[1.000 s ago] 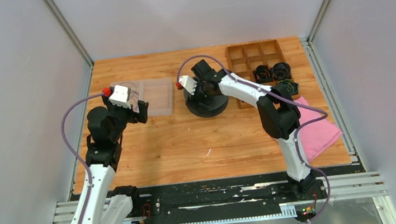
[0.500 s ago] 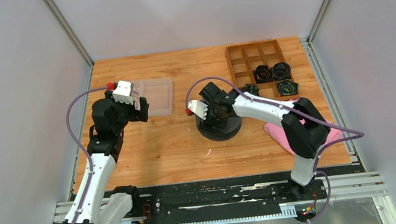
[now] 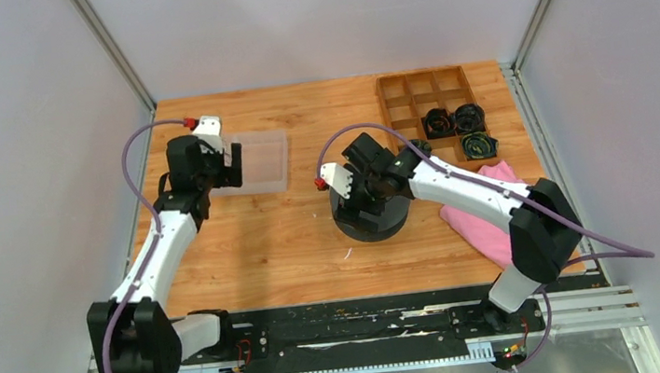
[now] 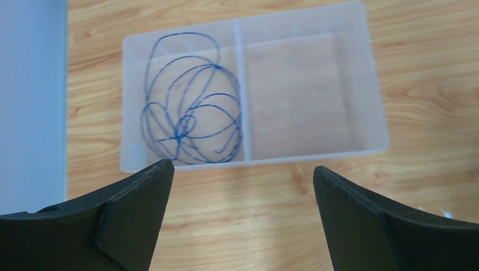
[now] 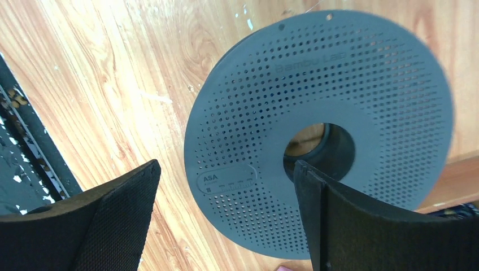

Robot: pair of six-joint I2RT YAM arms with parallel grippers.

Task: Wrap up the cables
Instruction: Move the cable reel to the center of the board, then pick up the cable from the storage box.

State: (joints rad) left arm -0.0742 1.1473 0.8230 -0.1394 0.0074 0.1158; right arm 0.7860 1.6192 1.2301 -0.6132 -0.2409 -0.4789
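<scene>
The cables (image 4: 186, 113) are thin bluish-black wires lying in loose loops in the left compartment of a clear plastic tray (image 4: 373, 84), which sits far left on the table (image 3: 267, 161). My left gripper (image 4: 242, 169) is open and empty over bare wood just in front of the tray; the top view shows it at the tray's left end (image 3: 228, 165). My right gripper (image 5: 226, 166) is open over a grey perforated spool (image 5: 350, 84) at the table's middle (image 3: 373, 224). One finger is by the spool's hub hole, the other off its rim.
A wooden grid organizer (image 3: 409, 93) stands at the far right, with small black coiled bundles (image 3: 439, 121) in some cells. A pink cloth (image 3: 490, 220) lies right of the spool. Side walls close in on both sides.
The spool and my right gripper have moved together toward the near edge and a little right. My left arm has stayed at the far left, beside the tray.
</scene>
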